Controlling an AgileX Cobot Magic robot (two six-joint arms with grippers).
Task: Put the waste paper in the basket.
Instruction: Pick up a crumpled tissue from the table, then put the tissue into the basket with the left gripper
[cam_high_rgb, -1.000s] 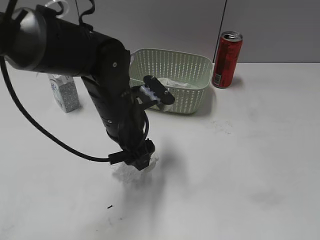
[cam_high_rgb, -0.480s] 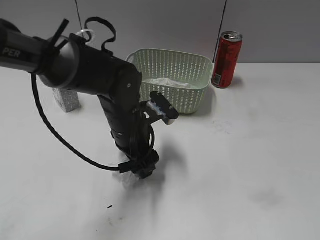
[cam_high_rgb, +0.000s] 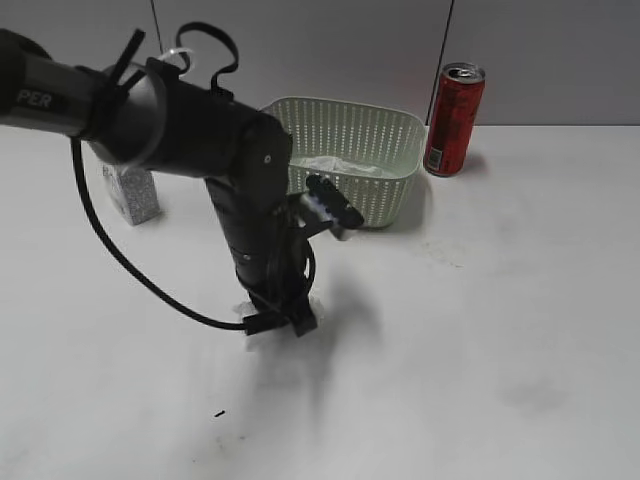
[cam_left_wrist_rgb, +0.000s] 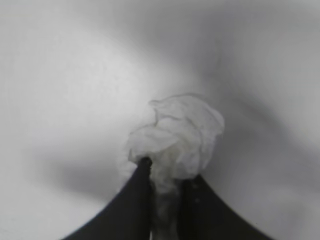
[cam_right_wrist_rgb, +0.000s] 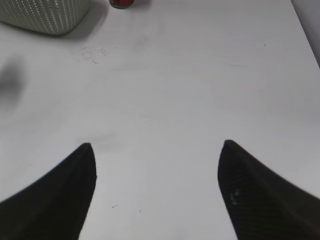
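My left gripper (cam_high_rgb: 284, 318) points down over the table in front of the basket and is shut on a crumpled white waste paper wad (cam_left_wrist_rgb: 176, 137). The left wrist view shows the wad pinched between the two black fingers (cam_left_wrist_rgb: 167, 169), with its shadow on the table beneath. In the exterior view the arm hides most of this wad. The pale green basket (cam_high_rgb: 400, 122) stands at the back, with white paper (cam_high_rgb: 335, 165) lying inside it. My right gripper (cam_right_wrist_rgb: 156, 147) is open and empty above bare table; the basket's corner (cam_right_wrist_rgb: 45, 15) shows at the top left of the right wrist view.
A tall red can (cam_high_rgb: 453, 118) stands right of the basket and also shows in the right wrist view (cam_right_wrist_rgb: 121, 3). A white-and-blue speckled carton (cam_high_rgb: 130, 192) stands at the left, partly behind the left arm. A black cable loops from that arm.
The left gripper has moved slightly down and closed on the wad that lay on the table. The wad no longer rests spread out beneath the fingers.
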